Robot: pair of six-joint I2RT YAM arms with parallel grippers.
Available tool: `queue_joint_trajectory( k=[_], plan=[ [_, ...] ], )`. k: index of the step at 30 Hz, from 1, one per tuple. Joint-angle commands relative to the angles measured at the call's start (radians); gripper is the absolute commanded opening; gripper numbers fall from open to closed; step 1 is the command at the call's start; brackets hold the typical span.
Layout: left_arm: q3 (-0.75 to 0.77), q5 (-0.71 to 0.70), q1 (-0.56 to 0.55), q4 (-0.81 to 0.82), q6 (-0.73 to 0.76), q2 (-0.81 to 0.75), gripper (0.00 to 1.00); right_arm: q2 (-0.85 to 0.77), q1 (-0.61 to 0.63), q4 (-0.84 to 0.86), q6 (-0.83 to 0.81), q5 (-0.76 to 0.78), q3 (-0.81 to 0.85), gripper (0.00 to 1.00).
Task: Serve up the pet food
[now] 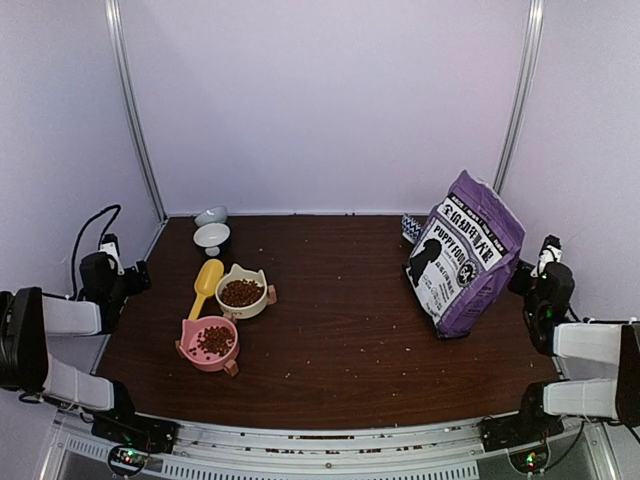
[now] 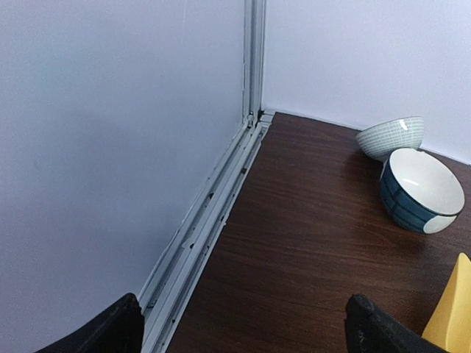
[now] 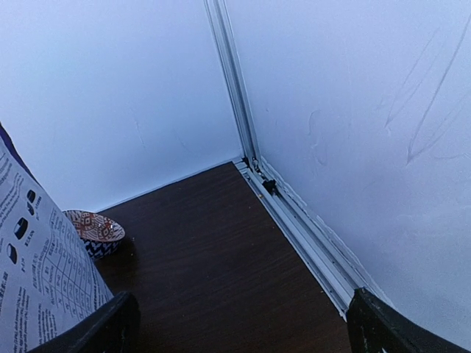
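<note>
Dark reddish-brown pet food kibble lies in a cream cat-ear bowl [image 1: 242,292] and in a pink cat-ear bowl [image 1: 212,342] on the left of the brown table. A yellow scoop [image 1: 206,281] lies beside them, empty; its edge also shows in the left wrist view [image 2: 452,312]. My left gripper [image 2: 243,327] is open and empty at the table's left edge [image 1: 135,278], apart from the bowls. My right gripper [image 3: 243,323] is open and empty at the right edge [image 1: 545,262], just right of the purple-and-white bag [image 1: 462,255], which stands upright.
A white-and-blue bowl [image 1: 212,238] and a grey checked bowl [image 1: 211,215] sit at the back left; both also show in the left wrist view [image 2: 421,190] [image 2: 391,136]. A small patterned bowl [image 3: 94,232] sits behind the bag. Loose kibble crumbs dot the table. Aluminium frame rails [image 2: 213,198] line the walls.
</note>
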Motion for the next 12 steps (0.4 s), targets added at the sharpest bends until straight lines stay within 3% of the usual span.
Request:
queue_joint_trajectory(
  k=[1, 12],
  plan=[
    [0.052, 0.039, -0.004, 0.15, 0.038, 0.05, 0.98, 0.063, 0.006, 0.183, -0.084, -0.024, -0.006, 1.0],
    [0.053, 0.027, -0.005, 0.163, 0.055, 0.058, 0.98, 0.066, 0.009, 0.213, -0.079, -0.05, -0.01, 1.0]
  ],
)
